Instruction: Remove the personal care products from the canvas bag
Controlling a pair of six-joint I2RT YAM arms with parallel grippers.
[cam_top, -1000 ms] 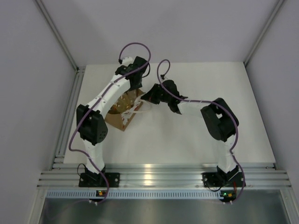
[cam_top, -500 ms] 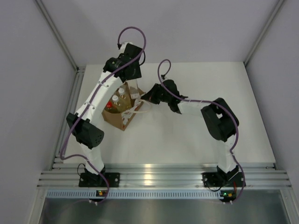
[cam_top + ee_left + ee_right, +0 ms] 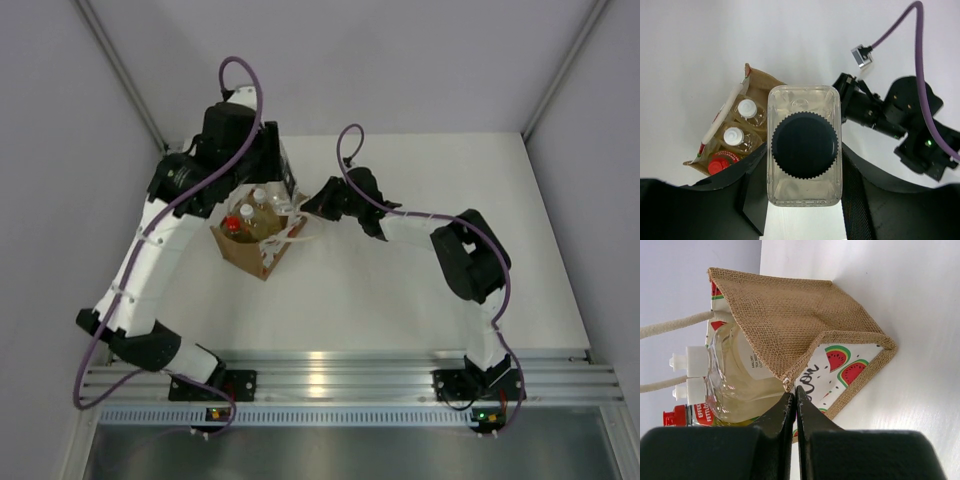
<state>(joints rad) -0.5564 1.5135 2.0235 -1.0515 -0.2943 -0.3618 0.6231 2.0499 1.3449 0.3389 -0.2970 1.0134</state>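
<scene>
The canvas bag (image 3: 252, 256) stands left of the table's middle, with white rope handles (image 3: 673, 326) and watermelon prints. My left gripper (image 3: 805, 192) is shut on the clear squarish bottle (image 3: 805, 192) with the dark round cap (image 3: 803, 145) and holds it above the bag (image 3: 759, 82). Two amber bottles with white caps (image 3: 747, 108) (image 3: 733, 136) and one with a red cap (image 3: 720, 165) stand inside the bag. My right gripper (image 3: 794, 396) is shut on the corner of the bag's rim (image 3: 790, 375). In the top view the left gripper (image 3: 268, 168) is over the bag's far side.
The right arm (image 3: 875, 112) reaches in from the right, close beside the bag. The left arm (image 3: 150, 250) arches over the table's left side. A metal frame rail (image 3: 150, 240) runs along the left table edge.
My left gripper has risen out of the bag with the clear bottle, and the arm has swung up and left. The three capped bottles in the bag now show. The right gripper has stayed.
</scene>
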